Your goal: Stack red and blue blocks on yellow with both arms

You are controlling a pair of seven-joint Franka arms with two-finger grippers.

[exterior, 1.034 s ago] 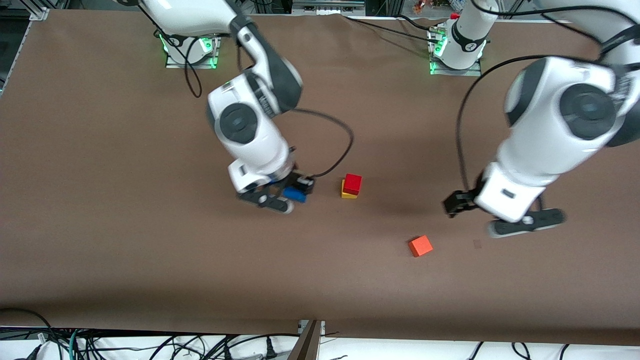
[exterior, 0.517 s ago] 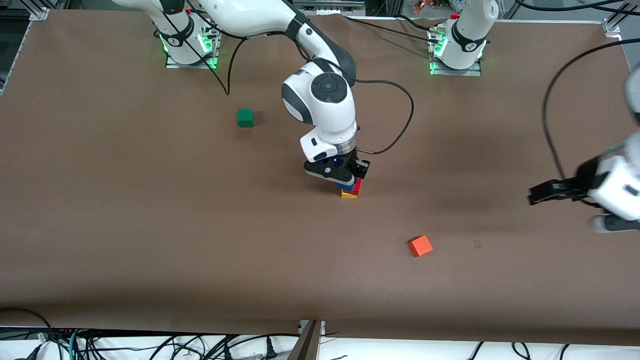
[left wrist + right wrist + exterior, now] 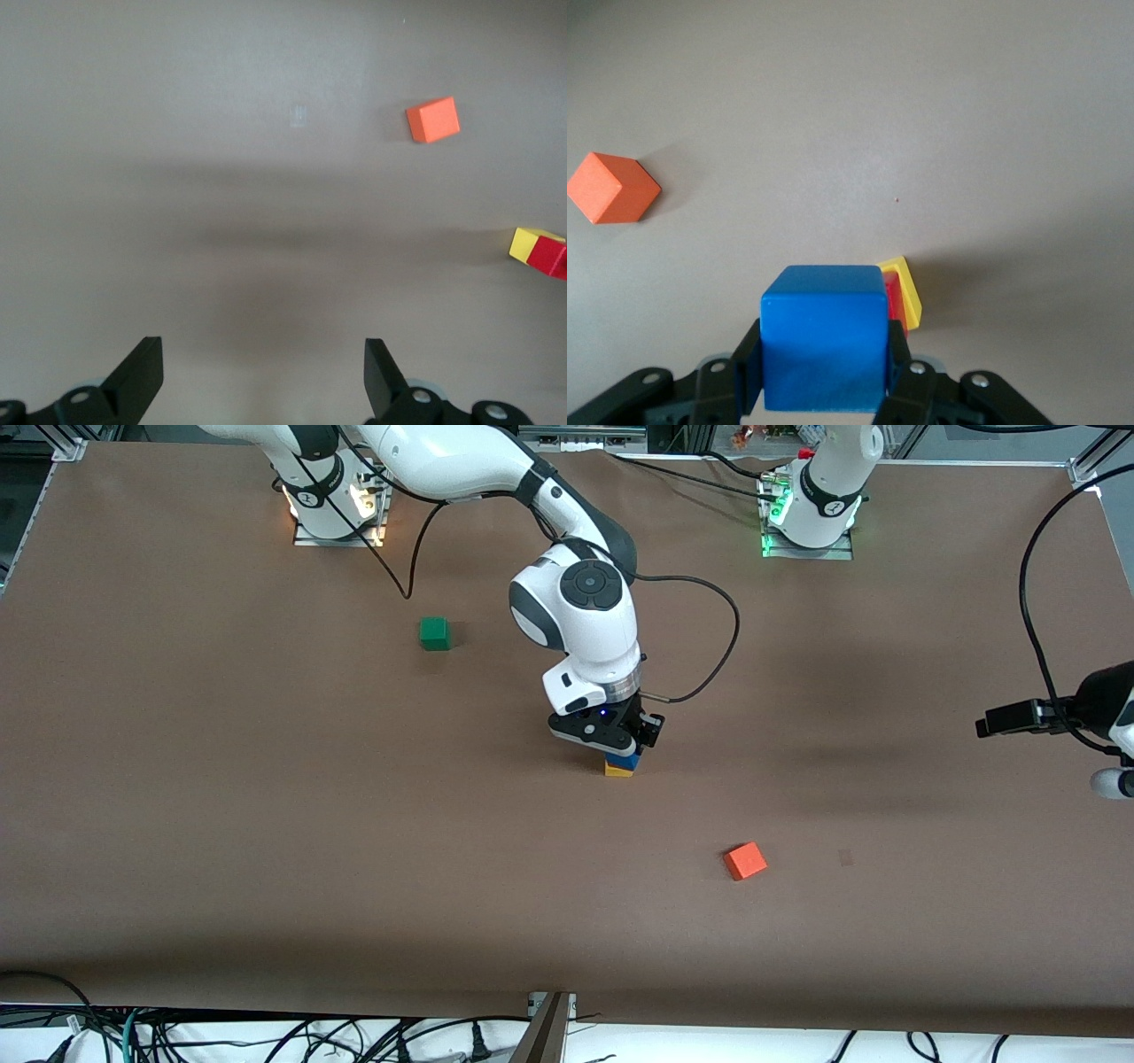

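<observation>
- The right gripper [image 3: 620,746] is clamped on the blue cube [image 3: 824,336], directly over the red cube [image 3: 896,299], which sits on the yellow cube [image 3: 618,771] mid-table.
- The blue cube looks slightly offset from the stack beneath; whether it touches the red cube cannot be told.
- The left gripper [image 3: 261,376], fingers apart and empty, is moving over the left arm's end of the table, well away from the stack.
</observation>
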